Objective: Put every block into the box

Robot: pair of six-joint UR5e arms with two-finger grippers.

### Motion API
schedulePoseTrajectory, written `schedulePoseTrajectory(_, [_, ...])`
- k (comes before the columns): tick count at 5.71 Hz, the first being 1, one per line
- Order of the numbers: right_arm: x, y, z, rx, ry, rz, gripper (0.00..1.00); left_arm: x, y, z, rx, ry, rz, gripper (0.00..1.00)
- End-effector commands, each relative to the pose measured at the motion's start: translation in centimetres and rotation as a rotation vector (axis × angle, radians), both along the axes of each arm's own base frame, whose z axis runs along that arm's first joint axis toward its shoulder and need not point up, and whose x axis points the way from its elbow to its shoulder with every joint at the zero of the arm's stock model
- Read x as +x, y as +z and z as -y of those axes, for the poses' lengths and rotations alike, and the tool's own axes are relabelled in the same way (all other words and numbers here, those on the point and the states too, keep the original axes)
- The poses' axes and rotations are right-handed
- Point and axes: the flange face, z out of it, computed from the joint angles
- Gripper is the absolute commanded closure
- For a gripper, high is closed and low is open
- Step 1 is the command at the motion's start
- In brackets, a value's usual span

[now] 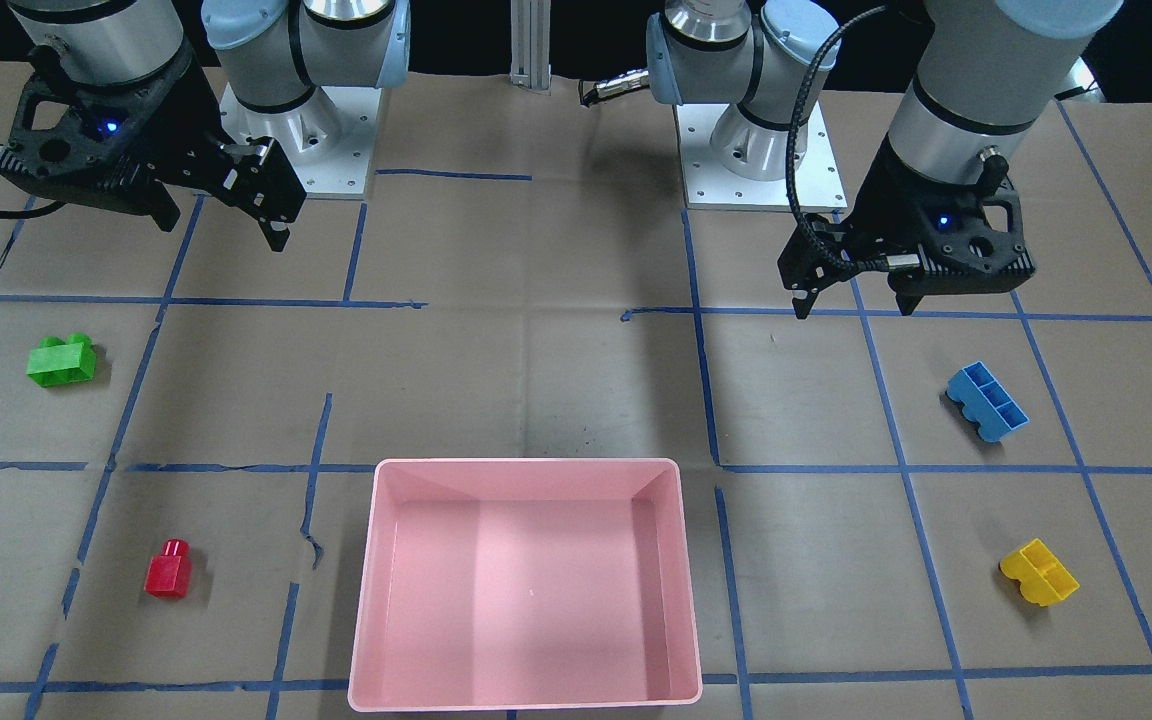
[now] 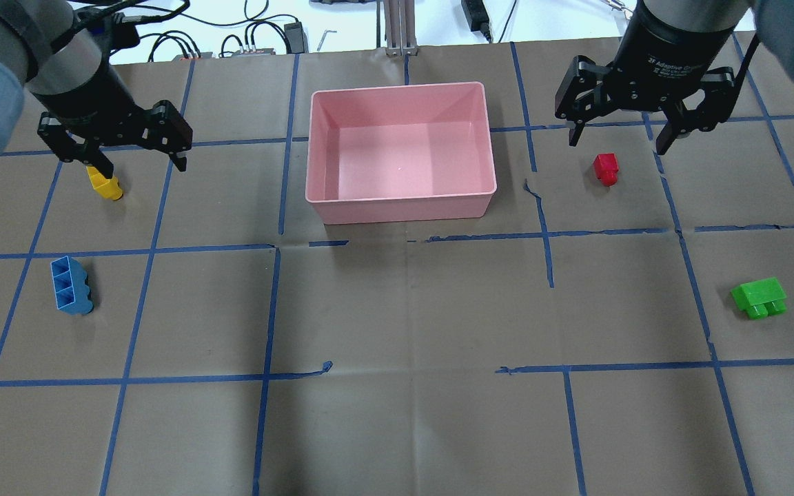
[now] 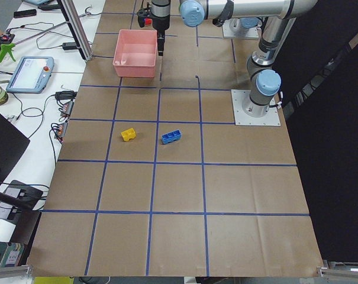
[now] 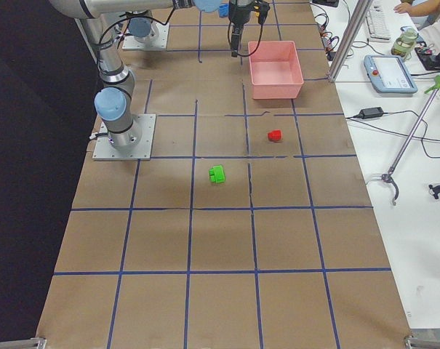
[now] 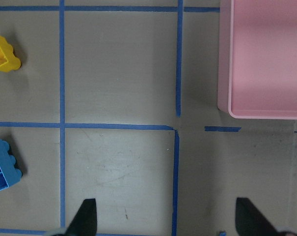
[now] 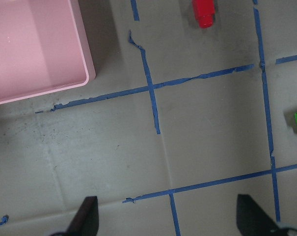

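pink shallow plastic tray (image 1: 526, 463) lies between green studded brick (image 1: 61, 360), small red brick (image 1: 168, 570) and long blue brick (image 1: 986, 402), yellow brick (image 1: 1039, 572), while left gripper (image 2: 143, 164) and right gripper (image 2: 617, 142) hover, jaws spread.

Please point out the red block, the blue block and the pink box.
red block (image 1: 168, 572): exterior front-facing view, middle of its body.
blue block (image 2: 65, 283): overhead exterior view, its open middle cell.
pink box (image 1: 674, 580): exterior front-facing view, inner wall on the view's right.
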Motion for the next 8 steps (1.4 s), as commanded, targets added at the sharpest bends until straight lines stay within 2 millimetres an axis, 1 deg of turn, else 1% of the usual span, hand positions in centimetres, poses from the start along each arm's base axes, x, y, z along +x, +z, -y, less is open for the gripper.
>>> schedulePoseTrajectory(1, [-1.9,0.0,0.8,-0.004,-0.022,-0.005,0.0,11.8,-3.5,1.0,0.014,0.138,0.01,0.01])
schedulePoseTrajectory(2, [-5.7,-0.1,1.6,-0.006,0.075,-0.005,0.0,18.0,-6.7,1.4,0.034,0.153,0.0,0.01])
schedulePoseTrajectory(3, [-12.2,-0.7,2.2,0.008,0.178,0.005,0.0,23.8,-10.2,1.2,0.032,0.107,-0.002,0.01])
schedulePoseTrajectory(4, [-17.8,-1.2,2.3,0.017,0.247,0.007,0.0,27.2,-13.9,0.7,0.022,0.076,0.001,0.01])
schedulePoseTrajectory(5, [-23.1,-1.5,1.7,0.025,0.33,0.013,0.0,26.8,-17.6,-0.3,0.033,0.085,-0.017,0.01])
schedulePoseTrajectory(6, [-29.0,-2.0,0.1,0.034,0.338,0.03,0.0,25.6,-20.7,-1.7,0.012,0.084,-0.002,0.01])
schedulePoseTrajectory(7, [-34.3,-4.2,-2.2,0.041,0.383,0.065,0.0,24.2,-23.5,-3.4,0.035,0.081,-0.026,0.01])
schedulePoseTrajectory(8, [-36.6,-6.7,-3.2,0.027,0.37,0.053,0.0,23.4,-25.1,-4.5,0.041,0.076,-0.028,0.01])
